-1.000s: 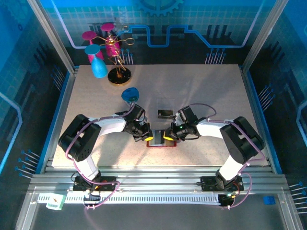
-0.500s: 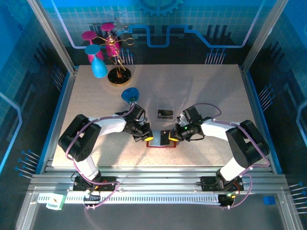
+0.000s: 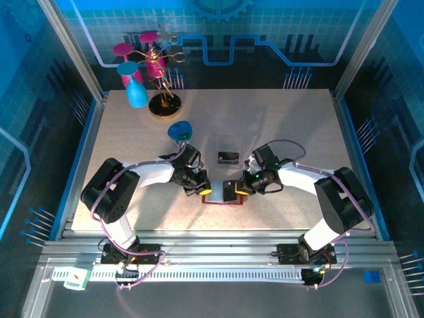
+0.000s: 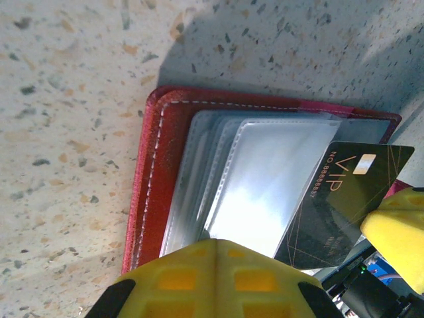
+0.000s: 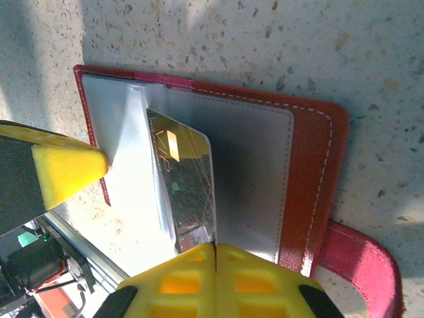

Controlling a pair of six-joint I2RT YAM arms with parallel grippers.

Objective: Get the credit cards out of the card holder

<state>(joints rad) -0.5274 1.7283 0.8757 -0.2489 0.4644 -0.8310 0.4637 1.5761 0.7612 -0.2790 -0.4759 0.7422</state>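
The holder (image 3: pixel 222 201), open near the middle of the table's (image 3: pixel 278 126) near edge, is largely visible from above between both end effectors. A dark card (image 5: pixel 191 192) is seen protruding partly from the clear sleeves (image 4: pixel 258 172), its end clamped in the right end effector (image 5: pixel 215 249). The left end effector (image 4: pixel 213 246) is closed together at the sleeves; whether one is pinched cannot be told.

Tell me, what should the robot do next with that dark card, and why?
Probably the right gripper should pull the dark gold-lettered plastic card clear: it is shut on the card's edge, part of it sits in the red folding card holder, whose clear plastic sleeve the left gripper pinches.
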